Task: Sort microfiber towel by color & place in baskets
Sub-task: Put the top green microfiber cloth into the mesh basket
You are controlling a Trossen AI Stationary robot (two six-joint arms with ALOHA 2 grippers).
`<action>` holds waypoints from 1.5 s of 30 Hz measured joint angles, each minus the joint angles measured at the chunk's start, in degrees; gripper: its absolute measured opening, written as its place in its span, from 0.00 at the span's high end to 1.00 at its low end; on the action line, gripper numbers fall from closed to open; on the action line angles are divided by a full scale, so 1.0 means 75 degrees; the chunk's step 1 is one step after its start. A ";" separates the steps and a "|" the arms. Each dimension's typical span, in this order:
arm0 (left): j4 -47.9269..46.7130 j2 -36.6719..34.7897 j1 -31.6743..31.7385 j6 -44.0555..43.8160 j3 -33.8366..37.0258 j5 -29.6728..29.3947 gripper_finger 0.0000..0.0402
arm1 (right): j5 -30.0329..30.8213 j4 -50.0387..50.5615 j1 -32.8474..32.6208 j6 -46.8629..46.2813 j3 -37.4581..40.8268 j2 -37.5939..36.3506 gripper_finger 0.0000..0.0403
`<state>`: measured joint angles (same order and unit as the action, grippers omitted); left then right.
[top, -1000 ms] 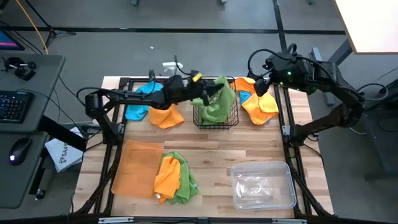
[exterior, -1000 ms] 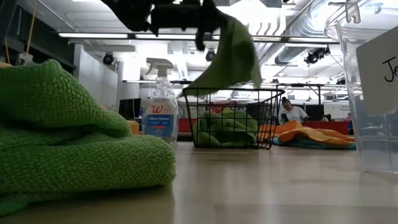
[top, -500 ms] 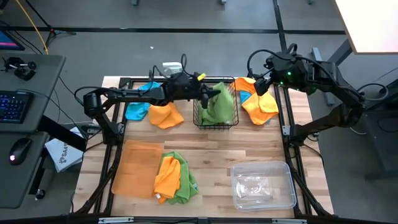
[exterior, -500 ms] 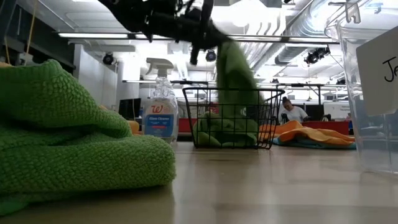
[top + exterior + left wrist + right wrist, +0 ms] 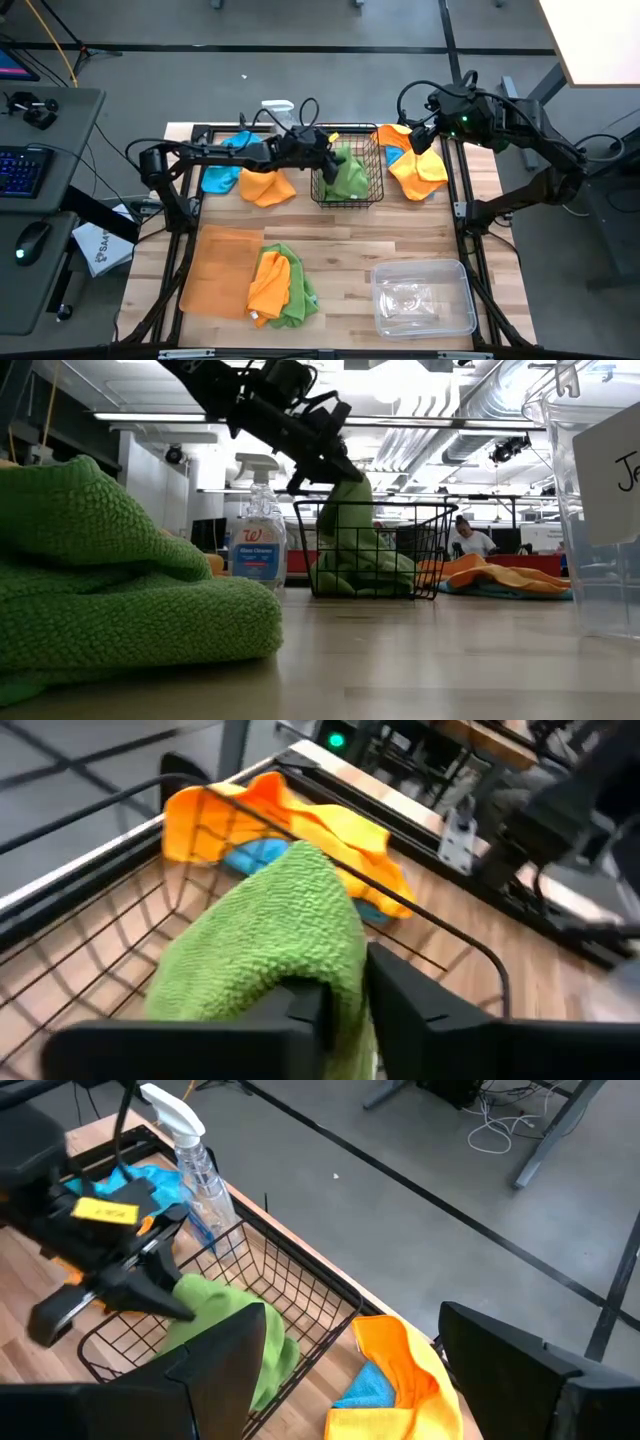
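The left gripper (image 5: pixel 326 160) reaches over the rim of the black wire basket (image 5: pixel 372 190), its fingers (image 5: pixel 400 1005) pressed on either side of a fold of the green towel (image 5: pixel 347 172); whether they are still clamping it or just letting go I cannot tell. The towel hangs down into the basket, its lower part heaped on the wire floor. In the low view the gripper sits above the basket's rim with the towel trailing beneath it.

The right gripper (image 5: pixel 350 1340) waits beside the basket with its fingers wide apart, holding nothing, above an orange towel (image 5: pixel 420 165) that covers most of a blue one (image 5: pixel 394 155).

Behind the left arm lie another blue towel (image 5: pixel 222 170) and an orange towel (image 5: pixel 266 185), partly hidden. A spray bottle (image 5: pixel 277 108) stands at the counter's (image 5: pixel 340 235) far edge.

Nearer, an orange-and-green pile (image 5: pixel 281 285) overlaps the orange tray (image 5: pixel 215 270), beside the clear bin (image 5: pixel 423 297).
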<state>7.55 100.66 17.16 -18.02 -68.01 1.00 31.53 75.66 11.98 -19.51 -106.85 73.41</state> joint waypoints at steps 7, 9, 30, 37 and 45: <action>-0.1833 -0.0298 -0.0235 0.0481 -0.0774 0.0184 0.58 | 0.0000 -0.0003 -0.0002 0.0003 0.0000 0.0000 0.27; -0.2847 -0.0300 -0.0324 0.0455 -0.1248 0.0214 0.52 | 0.0003 -0.0003 0.0000 0.0003 0.0000 0.0000 0.27; -0.6459 -0.0288 -0.0683 -0.0092 -0.2667 0.1390 0.45 | 0.0226 -0.0005 -0.0002 0.0062 0.0000 0.0006 0.27; -0.3742 0.0069 -0.0294 -0.0370 -0.2669 0.0814 0.45 | 0.0606 -0.0006 0.0000 0.0063 0.0000 0.0119 0.27; -0.4833 0.0724 0.0024 0.1172 -0.2655 -0.1482 0.45 | 0.0586 0.0110 -0.0002 0.0006 0.0003 0.0470 0.27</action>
<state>-28.70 106.09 17.35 -9.23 -87.92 -10.12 35.92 76.48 11.97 -19.46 -106.83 76.93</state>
